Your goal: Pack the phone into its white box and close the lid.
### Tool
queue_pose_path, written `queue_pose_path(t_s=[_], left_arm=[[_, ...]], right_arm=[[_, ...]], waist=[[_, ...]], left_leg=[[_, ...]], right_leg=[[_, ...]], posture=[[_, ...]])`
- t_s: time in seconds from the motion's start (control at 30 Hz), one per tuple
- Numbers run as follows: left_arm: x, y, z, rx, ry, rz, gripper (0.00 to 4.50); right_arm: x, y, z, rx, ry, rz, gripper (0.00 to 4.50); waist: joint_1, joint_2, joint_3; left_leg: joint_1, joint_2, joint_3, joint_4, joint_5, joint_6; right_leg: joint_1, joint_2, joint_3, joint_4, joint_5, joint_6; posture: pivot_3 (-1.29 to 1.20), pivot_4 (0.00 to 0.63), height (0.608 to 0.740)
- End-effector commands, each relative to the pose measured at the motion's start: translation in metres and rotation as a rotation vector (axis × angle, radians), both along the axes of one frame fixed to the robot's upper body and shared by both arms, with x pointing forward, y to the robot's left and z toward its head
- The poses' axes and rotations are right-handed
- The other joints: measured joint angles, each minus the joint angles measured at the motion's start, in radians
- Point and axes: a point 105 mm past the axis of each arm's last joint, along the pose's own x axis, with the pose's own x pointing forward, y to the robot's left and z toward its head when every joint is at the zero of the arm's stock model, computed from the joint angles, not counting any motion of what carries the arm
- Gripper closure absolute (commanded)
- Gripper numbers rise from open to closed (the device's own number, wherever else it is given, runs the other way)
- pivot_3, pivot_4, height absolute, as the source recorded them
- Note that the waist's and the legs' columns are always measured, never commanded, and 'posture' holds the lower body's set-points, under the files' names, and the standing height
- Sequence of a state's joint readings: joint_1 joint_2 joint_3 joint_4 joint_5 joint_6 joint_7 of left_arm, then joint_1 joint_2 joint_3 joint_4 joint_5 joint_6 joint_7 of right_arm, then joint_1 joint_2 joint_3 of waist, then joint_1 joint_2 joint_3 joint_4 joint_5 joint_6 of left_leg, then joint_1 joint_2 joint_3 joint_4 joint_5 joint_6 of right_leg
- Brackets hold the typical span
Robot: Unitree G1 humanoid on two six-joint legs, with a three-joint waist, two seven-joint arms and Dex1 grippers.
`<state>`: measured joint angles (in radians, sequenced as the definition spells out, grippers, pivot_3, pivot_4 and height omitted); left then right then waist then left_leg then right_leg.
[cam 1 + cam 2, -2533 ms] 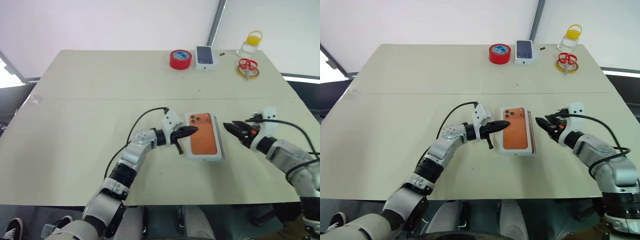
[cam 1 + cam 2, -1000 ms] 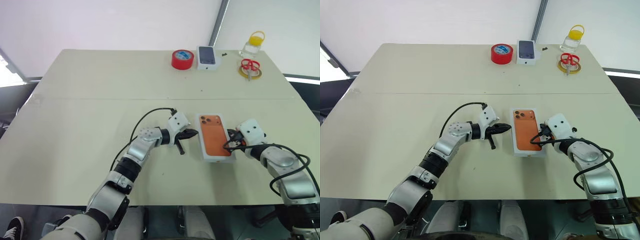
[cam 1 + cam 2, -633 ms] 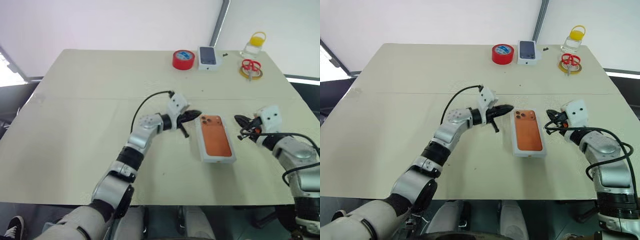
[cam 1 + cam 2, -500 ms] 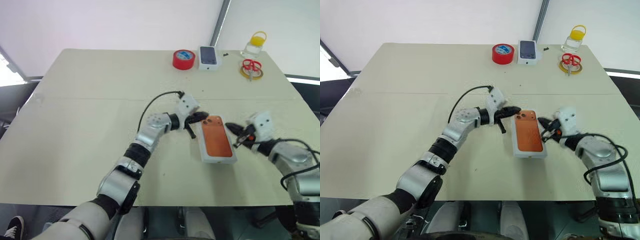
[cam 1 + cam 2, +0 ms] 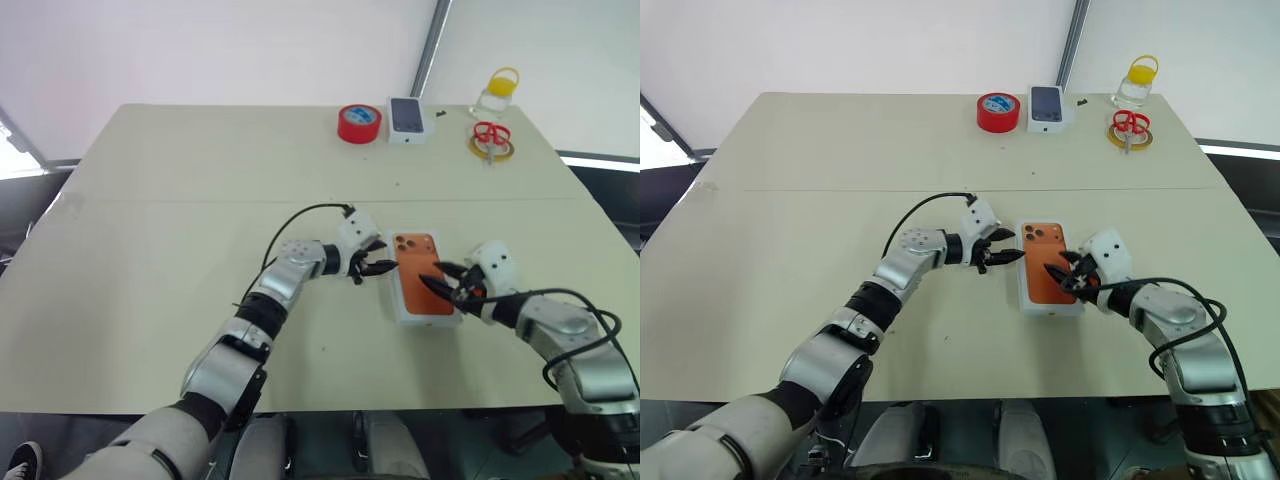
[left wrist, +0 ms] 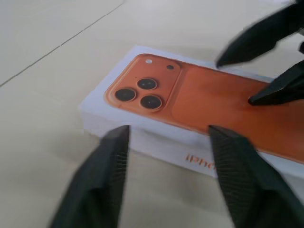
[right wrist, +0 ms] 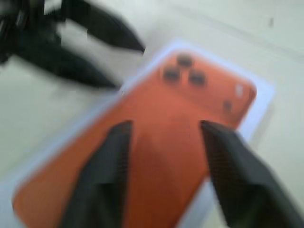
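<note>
White box (image 5: 1050, 303) sits mid-table, orange phone (image 5: 1048, 265) pictured on top. Left gripper (image 5: 1002, 252) and right gripper (image 5: 1072, 275) flank it, fingers spread, empty. Risk: a careless finger nudges the box askew.

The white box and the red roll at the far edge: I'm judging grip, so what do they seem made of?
The white box looks like smooth matte cardboard: crisp edges, printed orange lettering on its side, and an orange phone picture on its top. The red roll looks like glossy plastic tape wound around a hollow core, though this is uncertain.
</note>
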<state>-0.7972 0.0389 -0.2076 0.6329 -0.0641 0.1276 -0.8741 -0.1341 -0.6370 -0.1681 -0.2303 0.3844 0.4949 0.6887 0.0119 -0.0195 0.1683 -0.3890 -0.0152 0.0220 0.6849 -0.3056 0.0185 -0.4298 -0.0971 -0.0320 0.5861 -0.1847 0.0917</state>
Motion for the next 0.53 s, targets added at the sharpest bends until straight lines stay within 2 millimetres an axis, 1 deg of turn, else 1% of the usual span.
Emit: queue_pose_path(t_s=[0.03, 0.07, 0.1, 0.13, 0.17, 0.2, 0.23, 0.27, 0.37, 0.43, 0.47, 0.53], left_arm=[[0.013, 0.044, 0.035, -0.065, -0.129, 0.107, 0.00], [0.014, 0.068, 0.032, -0.074, -0.094, 0.147, 0.00], [0.015, 0.089, 0.031, -0.081, -0.065, 0.188, 0.00], [0.014, 0.103, 0.030, -0.081, -0.054, 0.220, 0.00], [0.014, 0.118, 0.031, -0.073, -0.073, 0.254, 0.00], [0.010, 0.139, 0.032, -0.034, -0.146, 0.277, 0.00], [0.006, 0.151, 0.033, -0.002, -0.198, 0.284, 0.00], [0.001, 0.167, 0.033, 0.004, -0.195, 0.311, 0.00], [-0.010, 0.188, 0.031, 0.003, -0.175, 0.350, 0.00], [-0.021, 0.205, 0.026, 0.026, -0.174, 0.387, 0.00], [-0.024, 0.207, 0.024, 0.031, -0.175, 0.395, 0.00], [-0.038, 0.219, 0.019, 0.043, -0.154, 0.402, 0.00]], right_arm=[[-0.002, -0.002, 0.022, 0.012, -0.087, 0.035, 0.16], [-0.004, -0.003, 0.019, -0.023, -0.089, 0.051, 0.07], [-0.004, -0.005, 0.016, -0.061, -0.097, 0.059, 0.07], [-0.003, -0.009, 0.014, -0.085, -0.104, 0.058, 0.07], [-0.002, -0.013, 0.014, -0.076, -0.101, 0.050, 0.07], [0.001, -0.018, 0.015, -0.077, -0.105, 0.040, 0.07], [0.002, -0.021, 0.015, -0.077, -0.106, 0.034, 0.07], [0.002, -0.024, 0.014, -0.075, -0.090, 0.044, 0.07], [0.002, -0.030, 0.011, -0.101, -0.078, 0.065, 0.07], [0.000, -0.031, 0.013, -0.093, -0.077, 0.081, 0.07], [-0.001, -0.032, 0.014, -0.091, -0.076, 0.085, 0.07], [-0.006, -0.035, 0.017, -0.078, -0.074, 0.100, 0.07]], waist=[[0.001, 0.000, 0.000], [0.001, 0.000, 0.000], [-0.002, 0.001, 0.000], [-0.004, 0.001, 0.000], [-0.004, 0.001, 0.000], [-0.003, 0.001, 0.000], [-0.004, 0.001, 0.000], [-0.002, 0.001, 0.000], [0.006, 0.001, 0.000], [0.005, 0.001, 0.000], [0.003, 0.001, 0.000], [0.001, 0.001, 0.000]], left_leg=[[-0.001, 0.000, 0.000, 0.000, 0.000, 0.000], [-0.001, 0.000, 0.000, 0.000, 0.000, 0.000], [0.000, 0.000, 0.000, 0.000, 0.000, 0.000], [0.000, 0.000, 0.000, -0.001, 0.000, 0.000], [0.000, 0.000, 0.000, -0.001, 0.000, 0.000], [0.000, 0.000, 0.000, -0.001, 0.000, 0.000], [0.000, 0.000, 0.000, -0.001, 0.000, 0.000], [0.000, -0.001, 0.000, 0.000, 0.000, 0.000], [0.000, -0.002, 0.000, 0.000, 0.001, -0.001], [0.000, -0.003, -0.001, 0.001, 0.001, -0.001], [0.000, -0.003, 0.000, 0.001, 0.001, -0.001], [0.001, -0.003, 0.000, 0.001, 0.001, -0.001]], right_leg=[[-0.001, 0.000, 0.000, 0.001, 0.000, 0.000], [-0.001, 0.000, 0.000, 0.003, 0.000, 0.000], [-0.001, 0.000, 0.000, 0.003, 0.000, 0.000], [-0.002, 0.000, 0.000, 0.004, 0.000, 0.000], [-0.002, 0.000, 0.000, 0.005, 0.000, 0.000], [-0.002, 0.000, 0.000, 0.005, 0.000, 0.000], [-0.002, 0.000, 0.000, 0.005, 0.000, 0.000], [-0.002, 0.000, 0.000, 0.005, 0.000, -0.001], [-0.001, -0.001, 0.001, 0.005, -0.002, -0.004], [0.000, -0.003, 0.001, 0.005, -0.002, -0.005], [0.000, -0.003, 0.001, 0.005, -0.002, -0.005], [-0.001, -0.004, 0.001, 0.005, -0.002, -0.005]], posture=[[0.00, 0.150, 0.740], [0.00, 0.150, 0.740], [0.00, 0.150, 0.740], [0.00, 0.150, 0.740], [0.00, 0.150, 0.740], [0.00, 0.150, 0.740], [0.00, 0.150, 0.740], [0.00, 0.150, 0.740], [0.00, 0.150, 0.740], [0.00, 0.150, 0.740], [0.00, 0.150, 0.740], [0.00, 0.150, 0.740]])
